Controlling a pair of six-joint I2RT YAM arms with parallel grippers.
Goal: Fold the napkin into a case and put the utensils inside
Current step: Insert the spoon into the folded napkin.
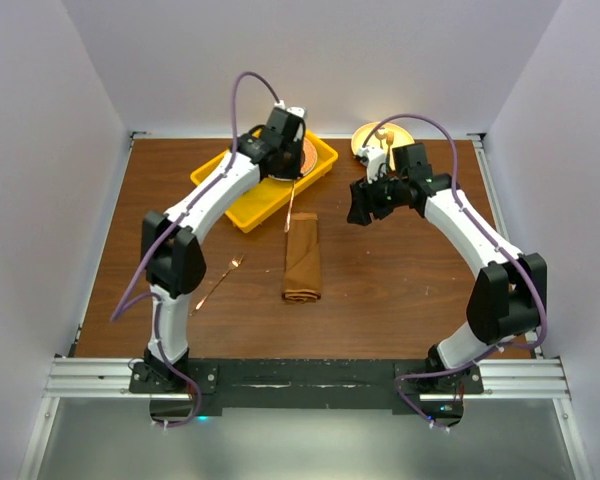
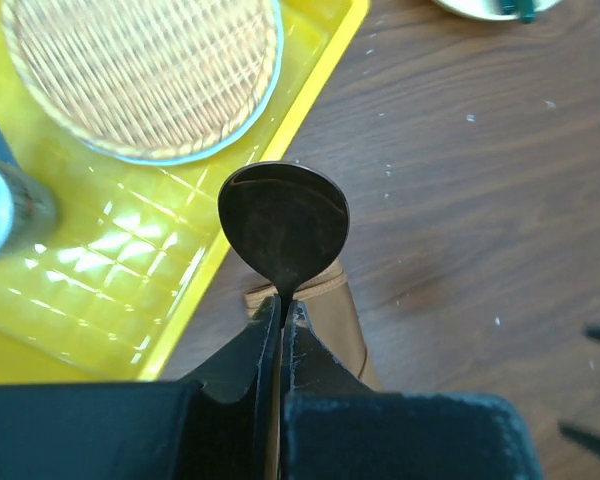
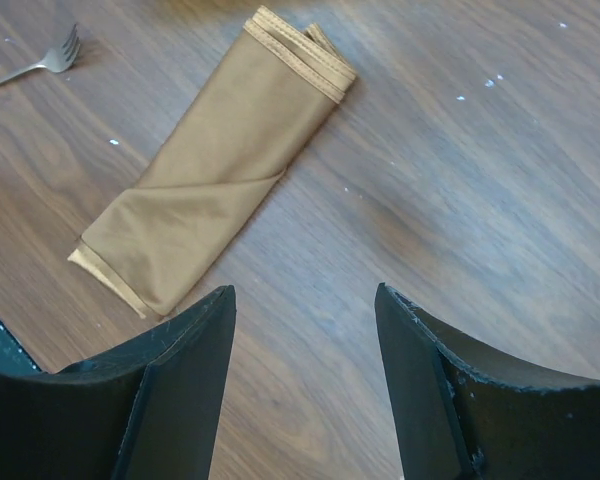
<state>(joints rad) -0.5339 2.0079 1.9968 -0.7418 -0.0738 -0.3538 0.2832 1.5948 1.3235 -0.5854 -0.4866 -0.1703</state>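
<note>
With the napkin case point(image 1: 302, 258) already folded on the desk point(image 1: 400, 300), our left fingers point(image 2: 240, 365) pinch the copper spoon point(image 2: 284, 225) over its far end, our right fingers point(image 3: 180, 380) spread empty, insertion not yet done.

1. table point(image 1: 400, 290): brown wood, visible grain, smooth, low sheen, small white specks.
2. case point(image 3: 215, 170): rust-brown cloth, matt, soft, stitched hems.
3. spoon point(image 2: 283, 225): metal, polished, bowl dark and reflective.
4. tray point(image 2: 130, 290): yellow plastic, glossy, embossed grid floor.
5. mat point(image 2: 140, 70): woven straw-like fibre, rough, matt.
6. fork point(image 3: 40, 65): shiny metal.
7. right gripper point(image 3: 305, 290): black plastic, matt, scuffed edges.
</note>
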